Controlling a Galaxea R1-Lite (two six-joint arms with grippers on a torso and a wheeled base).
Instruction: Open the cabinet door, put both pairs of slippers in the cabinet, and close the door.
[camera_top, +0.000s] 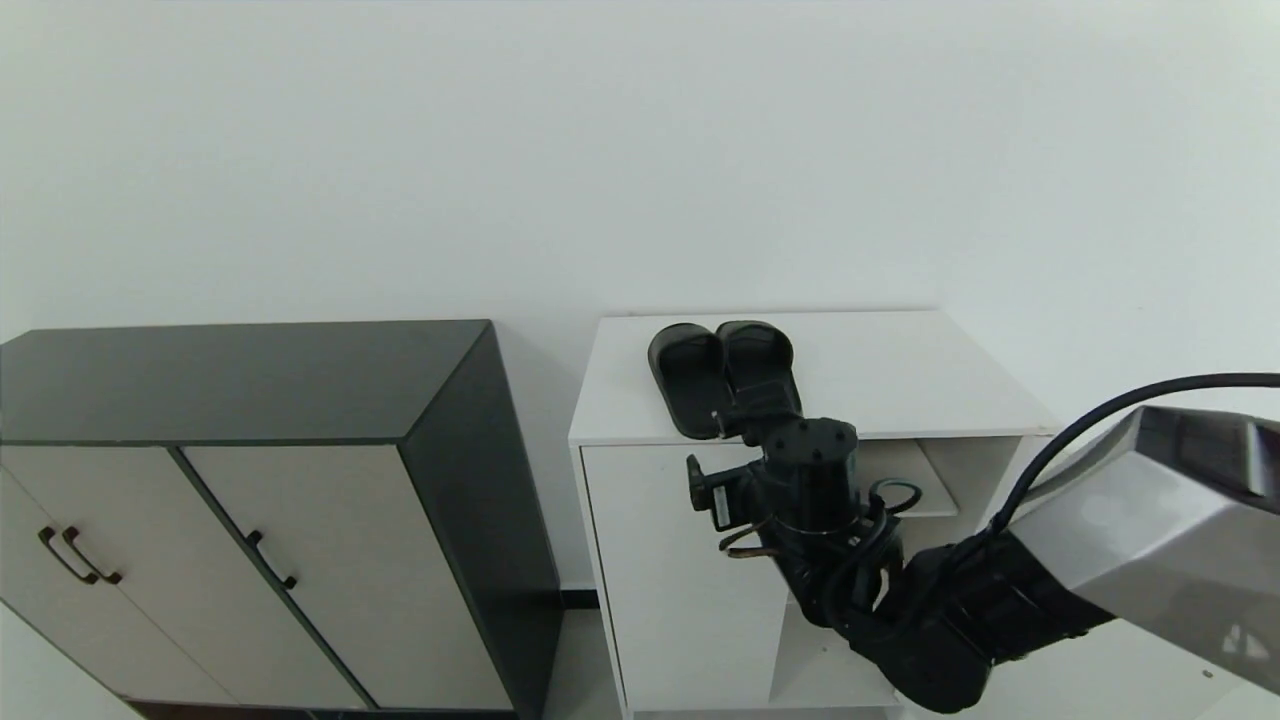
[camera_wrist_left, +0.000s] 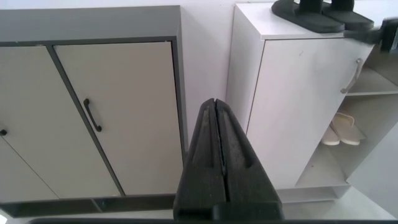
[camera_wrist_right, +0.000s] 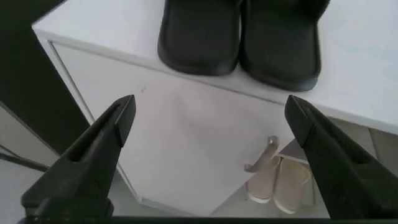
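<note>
A pair of black slippers (camera_top: 720, 372) (camera_wrist_right: 239, 34) (camera_wrist_left: 320, 12) lies on top of the white cabinet (camera_top: 900, 370) near its front left edge. My right gripper (camera_top: 730, 418) (camera_wrist_right: 210, 109) is open, fingers spread wide, just in front of the slippers' near ends at the cabinet's top edge. The cabinet's left door panel (camera_top: 680, 570) (camera_wrist_left: 305, 106) carries a metal handle (camera_wrist_left: 351, 76) (camera_wrist_right: 261, 158). The right half stands open, showing shelves. A pale beige pair of slippers (camera_wrist_left: 345, 127) (camera_wrist_right: 281, 182) rests on a lower shelf inside. My left gripper (camera_wrist_left: 215, 106) is shut and empty, low in front of both cabinets.
A wider cabinet with a dark top (camera_top: 250, 380) and beige doors with dark handles (camera_top: 270, 560) (camera_wrist_left: 92, 115) stands left of the white one, with a narrow gap between them. A plain white wall runs behind both.
</note>
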